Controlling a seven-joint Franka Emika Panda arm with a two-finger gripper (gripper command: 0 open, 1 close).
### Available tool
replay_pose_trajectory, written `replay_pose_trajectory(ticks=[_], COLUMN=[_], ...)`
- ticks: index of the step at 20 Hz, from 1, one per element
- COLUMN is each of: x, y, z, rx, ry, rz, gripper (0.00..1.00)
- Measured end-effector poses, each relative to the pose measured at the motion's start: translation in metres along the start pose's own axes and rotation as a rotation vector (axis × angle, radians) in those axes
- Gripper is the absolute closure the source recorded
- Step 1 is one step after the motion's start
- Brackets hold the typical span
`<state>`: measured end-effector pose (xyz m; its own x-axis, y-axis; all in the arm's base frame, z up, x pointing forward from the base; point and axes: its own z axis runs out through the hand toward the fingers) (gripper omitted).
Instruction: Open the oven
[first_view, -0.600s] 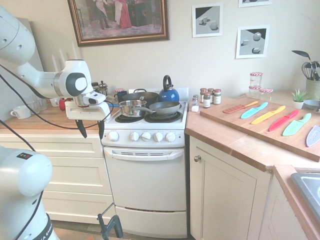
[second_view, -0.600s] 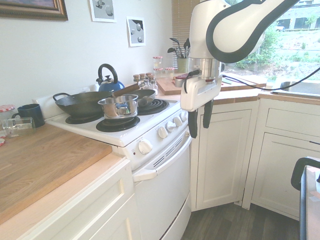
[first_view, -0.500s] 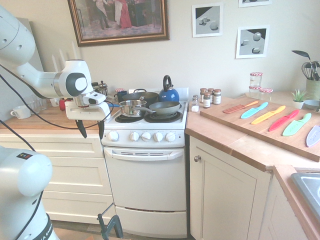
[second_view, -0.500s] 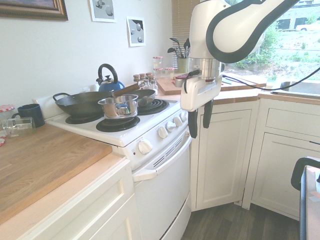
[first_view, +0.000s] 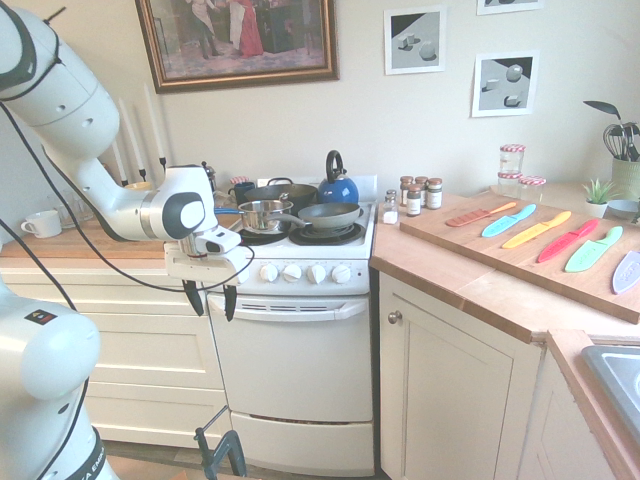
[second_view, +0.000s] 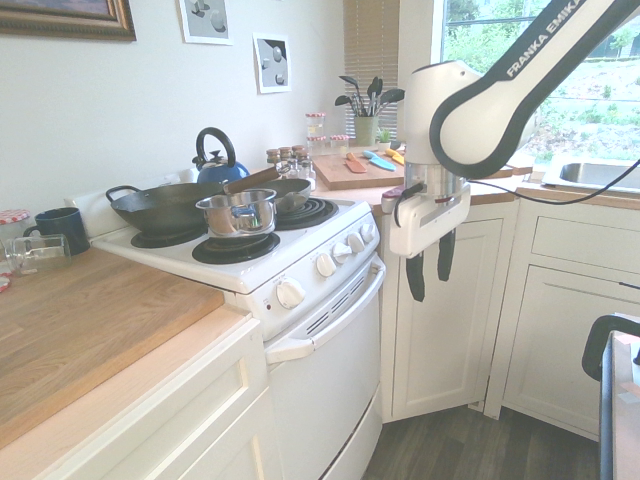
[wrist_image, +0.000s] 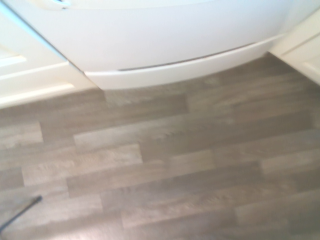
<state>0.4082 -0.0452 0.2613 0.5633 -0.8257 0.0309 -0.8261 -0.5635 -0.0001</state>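
The white oven (first_view: 290, 375) stands between cream cupboards, its door shut and its curved bar handle (first_view: 300, 309) running under the round knobs (first_view: 292, 272). My gripper (first_view: 211, 301) points down at handle height by the handle's left end, open and holding nothing. From the other side the gripper (second_view: 430, 268) hangs out in front of the oven (second_view: 320, 400), apart from the handle (second_view: 335, 318). The wrist view shows the oven's white lower front (wrist_image: 165, 35) above a wood floor (wrist_image: 175, 165).
A saucepan (first_view: 262, 214), a frying pan (first_view: 328, 214), a wok and a blue kettle (first_view: 337, 186) sit on the hob. Cream cupboard doors (first_view: 450, 390) flank the oven. A board with coloured knives (first_view: 520, 245) lies on the right counter.
The arm has swung down and across: the gripper dropped from knob height beside the left counter to handle height in front of the oven's left side. It stays open.
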Motion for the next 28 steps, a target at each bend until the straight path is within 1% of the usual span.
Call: replay_pose_trajectory(ticks=[3,6,9,13,15,17,21,24,26,28], x=[0.003,0.021,0.038,0.042,0.038,0.033,0.033,0.044,0.058,0.072], y=[-0.014,-0.038,-0.060,-0.083,-0.089,-0.096,-0.128,-0.149,-0.151,-0.145], z=[0.054,0.079,0.064,0.038,0.042,0.057,0.082,0.071,0.064,0.065], rx=[0.036,0.102,0.157,0.185,0.178,0.162,0.177,0.209,0.211,0.202], ry=[0.027,0.104,0.191,0.241,0.238,0.228,0.225,0.242,0.237,0.211], rz=[-0.037,-0.086,-0.124,-0.189,-0.209,-0.225,-0.238,-0.224,-0.196,-0.169], gripper=[0.00,0.00,0.00,0.00,0.00,0.00,0.00,0.00,0.00,0.00])
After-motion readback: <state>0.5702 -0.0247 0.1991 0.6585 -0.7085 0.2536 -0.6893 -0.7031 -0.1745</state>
